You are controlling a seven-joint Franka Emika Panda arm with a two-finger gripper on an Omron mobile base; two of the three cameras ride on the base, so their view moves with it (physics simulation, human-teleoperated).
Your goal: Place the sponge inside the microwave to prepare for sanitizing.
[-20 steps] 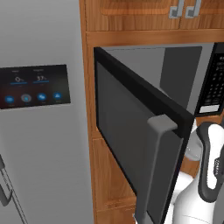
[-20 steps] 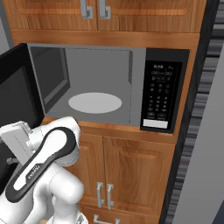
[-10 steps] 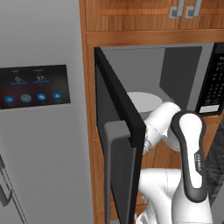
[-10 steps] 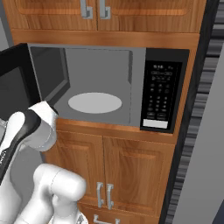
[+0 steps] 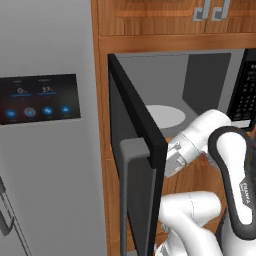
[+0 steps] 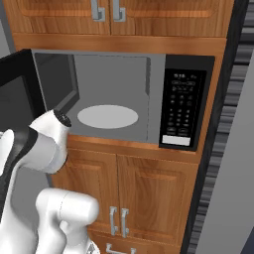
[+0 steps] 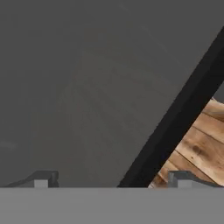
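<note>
the white arm bends at its dark elbow and reaches left and low. the gripper stands with its fingertips wide apart, holding nothing.

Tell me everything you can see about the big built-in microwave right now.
The built-in microwave sits in a wooden cabinet column above two cupboard doors. Its black-framed dark glass door with grey bar handle stands swung wide open. The grey cavity holds a white round plate. A black keypad with white buttons sits right.

The open microwave door hides the claw, and frame edges crop its keypad.
</note>
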